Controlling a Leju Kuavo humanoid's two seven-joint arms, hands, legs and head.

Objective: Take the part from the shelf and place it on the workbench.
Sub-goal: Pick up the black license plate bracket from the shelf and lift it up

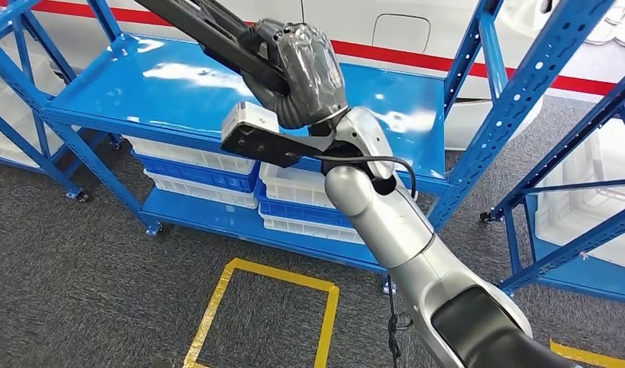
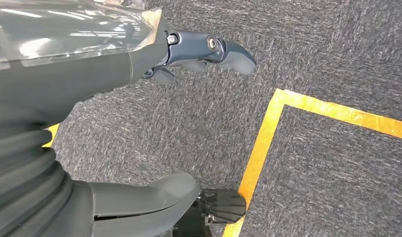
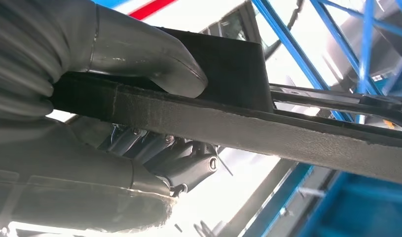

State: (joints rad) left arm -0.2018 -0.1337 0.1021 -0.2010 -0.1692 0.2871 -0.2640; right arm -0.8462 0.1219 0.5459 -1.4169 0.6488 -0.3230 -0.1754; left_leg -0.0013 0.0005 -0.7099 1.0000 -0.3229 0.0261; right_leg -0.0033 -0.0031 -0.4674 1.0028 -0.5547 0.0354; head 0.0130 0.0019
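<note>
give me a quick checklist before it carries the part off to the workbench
1. Part held: ok. The right hand grips the long black part, thumb on one side, fingers curled on the other.
2. Part off the shelf: ok. In the head view the part is lifted above the blue shelf.
3. Clearance from the blue uprights: cannot tell, since the part's far end runs out of frame.
4. Left hand free: ok. It hangs over the grey carpet, holding nothing.
5. Workbench location: cannot tell.
6. Firmness of grip for the carry: cannot tell. The part is long and held near one end, so it may tip.
</note>
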